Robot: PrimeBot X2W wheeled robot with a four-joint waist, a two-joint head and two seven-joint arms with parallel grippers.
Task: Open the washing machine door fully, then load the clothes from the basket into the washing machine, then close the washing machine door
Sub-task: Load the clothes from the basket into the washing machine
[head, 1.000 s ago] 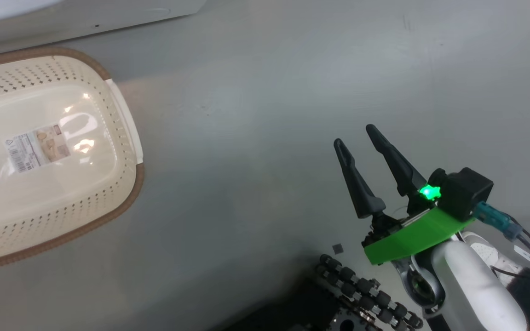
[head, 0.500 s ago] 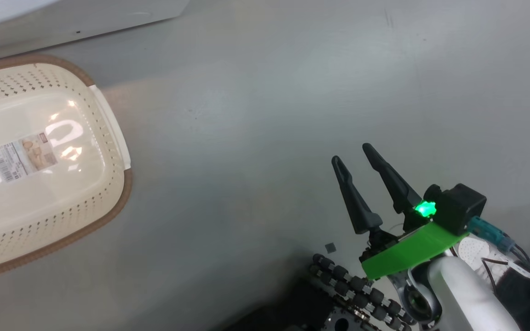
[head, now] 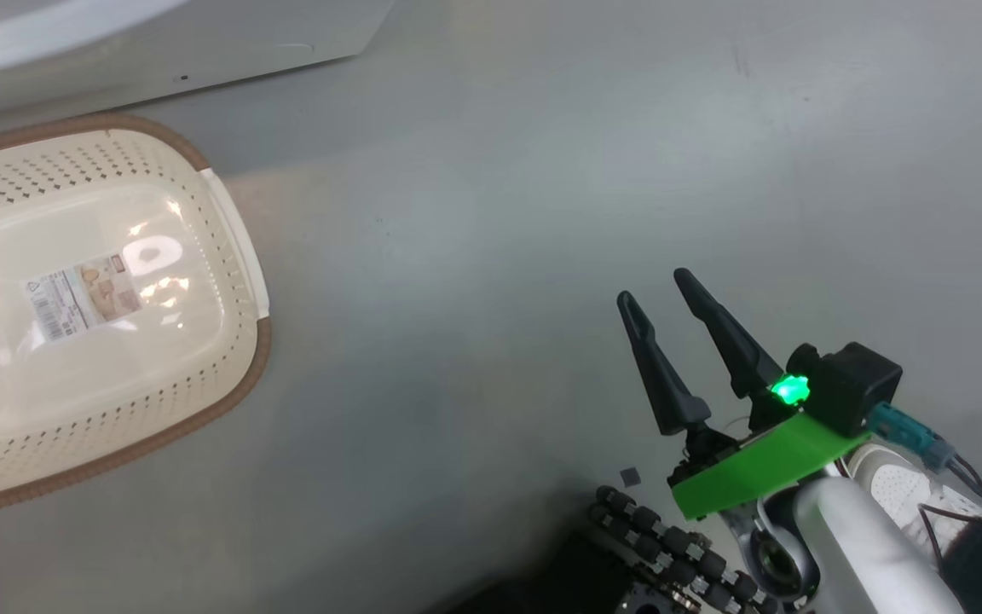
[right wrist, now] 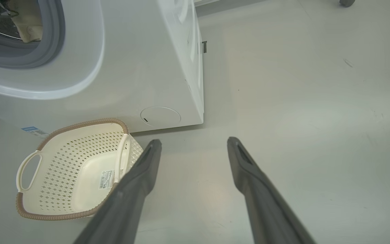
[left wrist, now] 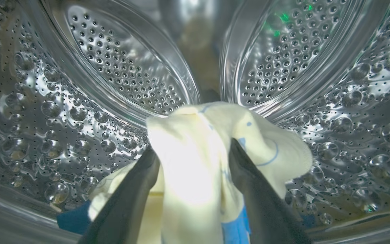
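One label sticker with a barcode is seen on the glossy bottom of the basket; its print is too small to be read. One small blue label is fixed at the lower front corner of the washing machine, its writing likewise unreadable.

One basket is counted, rectangular with rounded corners, of cream plastic pierced in rows, with a brown woven-look rim and two white handles. It stands on the grey floor just in front of the white, boxy machine, whose grey rubber gasket rings the opening.

The clothes, soft pale yellow fabric with thin blue outlines and blue patches, are inside the shiny perforated steel drum. The left gripper is reached into the drum, fingers spread wide, with a bunched piece lodged between them and touching both. The right gripper is held wide open above the floor, nothing in it, a green light glowing at its base.
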